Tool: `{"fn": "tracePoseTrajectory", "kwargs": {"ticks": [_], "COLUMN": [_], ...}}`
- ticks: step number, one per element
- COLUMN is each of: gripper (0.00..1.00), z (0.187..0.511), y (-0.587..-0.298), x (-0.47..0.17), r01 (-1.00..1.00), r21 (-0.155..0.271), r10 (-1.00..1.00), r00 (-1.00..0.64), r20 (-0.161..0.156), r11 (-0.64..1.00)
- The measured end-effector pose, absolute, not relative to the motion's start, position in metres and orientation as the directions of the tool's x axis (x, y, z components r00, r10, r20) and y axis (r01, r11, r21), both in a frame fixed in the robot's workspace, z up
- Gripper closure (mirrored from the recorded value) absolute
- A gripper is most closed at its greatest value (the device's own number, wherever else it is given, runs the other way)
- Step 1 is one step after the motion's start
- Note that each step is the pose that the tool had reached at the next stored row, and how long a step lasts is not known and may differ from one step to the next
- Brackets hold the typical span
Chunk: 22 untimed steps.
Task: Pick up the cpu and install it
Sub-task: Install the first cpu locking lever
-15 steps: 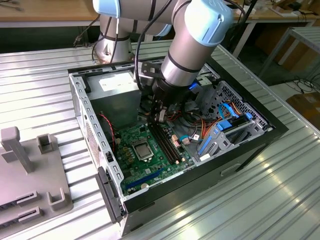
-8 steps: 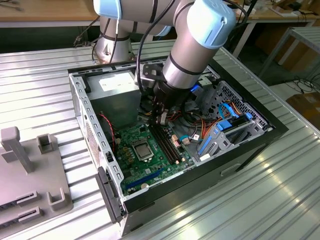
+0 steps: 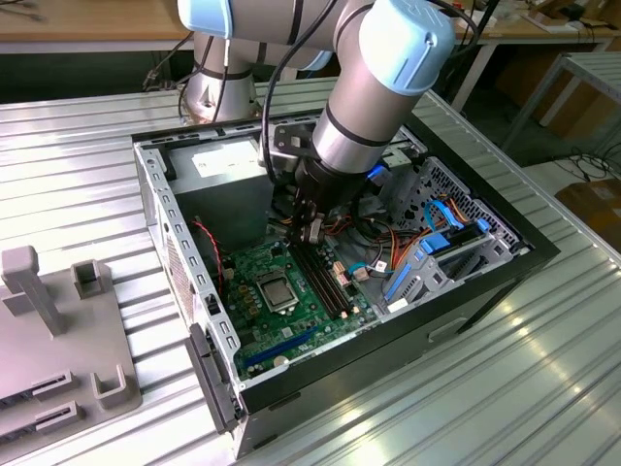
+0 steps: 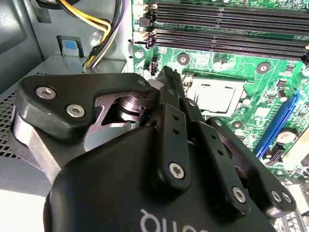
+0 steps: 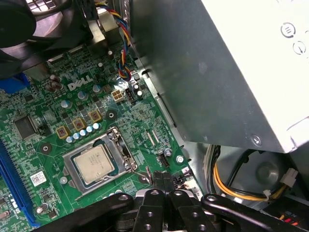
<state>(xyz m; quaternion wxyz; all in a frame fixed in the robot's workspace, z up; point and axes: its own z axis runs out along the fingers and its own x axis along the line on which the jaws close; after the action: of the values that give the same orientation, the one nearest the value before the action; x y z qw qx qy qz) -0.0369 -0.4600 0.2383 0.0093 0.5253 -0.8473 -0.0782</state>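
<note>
One chip (image 5: 94,164), silver-faced, sits in the socket on one green circuit board (image 5: 53,116); in the exterior view it lies at the lower centre of the frame, inside the one open computer case (image 3: 184,262). White lettering is printed on the board. The arm reaches steeply down into the case. Its gripper (image 5: 162,180) hangs just above the board beside the socket, fingers pressed together, grasping nothing.
</note>
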Motion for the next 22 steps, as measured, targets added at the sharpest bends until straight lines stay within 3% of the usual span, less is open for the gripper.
{"fn": "tracePoseTrajectory", "kwargs": {"ticks": [22], "gripper": [0.89], "z": [0.2383], "y": [-0.4620], "x": [-0.0385], "r01": [-0.902], "r21": [0.142], "r10": [-0.905], "r00": [-0.420], "r20": [-0.066], "r11": [0.408]}}
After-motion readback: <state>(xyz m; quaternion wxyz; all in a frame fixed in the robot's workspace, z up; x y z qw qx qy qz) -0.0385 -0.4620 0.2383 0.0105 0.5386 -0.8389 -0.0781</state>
